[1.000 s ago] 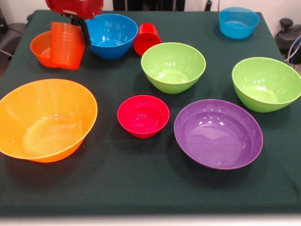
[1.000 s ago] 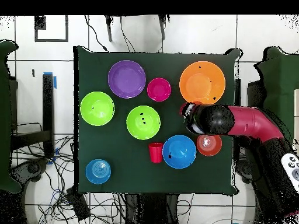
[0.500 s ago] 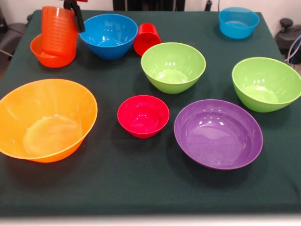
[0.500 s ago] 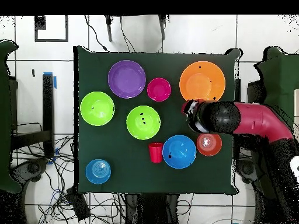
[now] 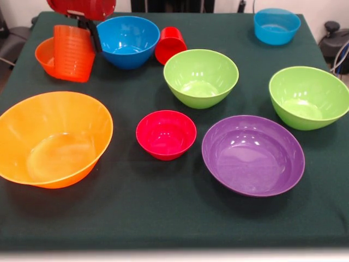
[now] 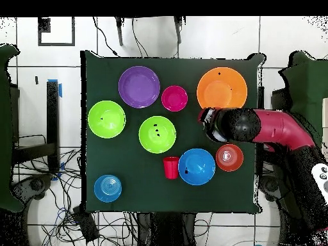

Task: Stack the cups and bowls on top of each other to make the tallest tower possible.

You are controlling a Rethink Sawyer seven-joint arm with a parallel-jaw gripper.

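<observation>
Orange cup (image 5: 73,53) clamped in the tool (image 5: 86,24), now dropped lower than half a second ago, hanging beside the small orange bowl (image 5: 48,56), nearer the big orange bowl (image 5: 52,136), likely tower base.

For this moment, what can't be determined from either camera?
- Red cup: lying or upright is unclear in both views.
</observation>
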